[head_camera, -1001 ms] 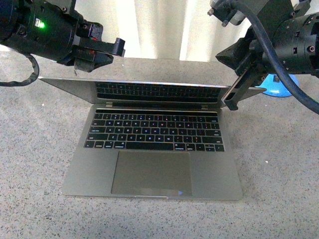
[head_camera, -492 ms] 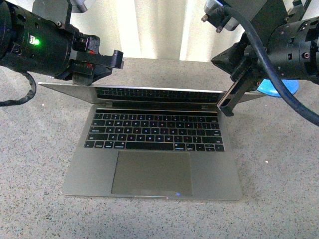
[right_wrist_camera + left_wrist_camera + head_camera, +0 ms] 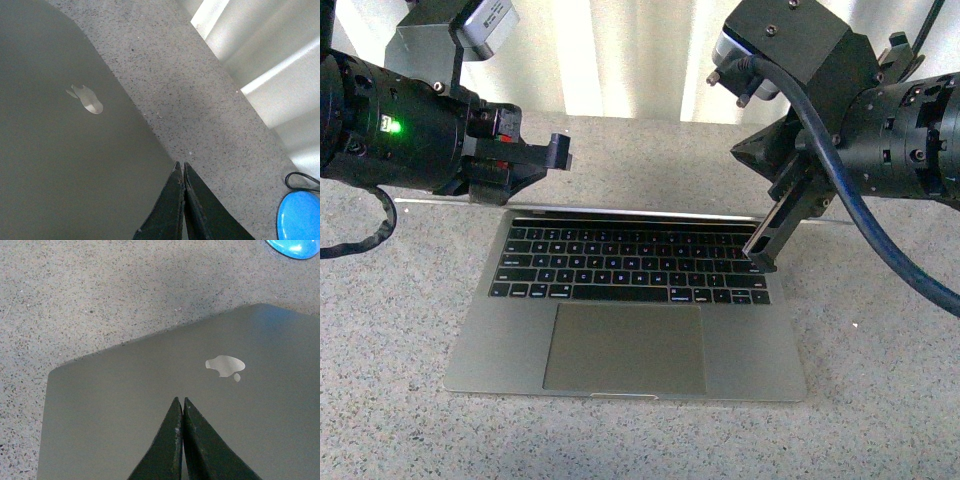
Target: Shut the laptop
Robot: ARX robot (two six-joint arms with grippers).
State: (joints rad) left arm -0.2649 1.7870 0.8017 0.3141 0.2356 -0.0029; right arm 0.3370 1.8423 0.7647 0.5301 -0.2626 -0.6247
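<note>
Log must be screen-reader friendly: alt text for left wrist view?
Lid of the grey laptop, pale apple logo showing, fills most of the frame, with the shut left gripper in front of it. Speckled tabletop lies beyond, a blue object at the frame's edge.

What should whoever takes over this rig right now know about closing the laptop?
Left gripper: shut, tips over the back of the lid, near the apple logo.
Right gripper: shut, tips at the lid's edge. Contact cannot be confirmed for either.
Laptop lies on the speckled table. Its lid is tipped well forward and seen edge-on in the front view, with the keyboard exposed.
Left to do: press the lid fully down, then lift both arms clear.
</note>
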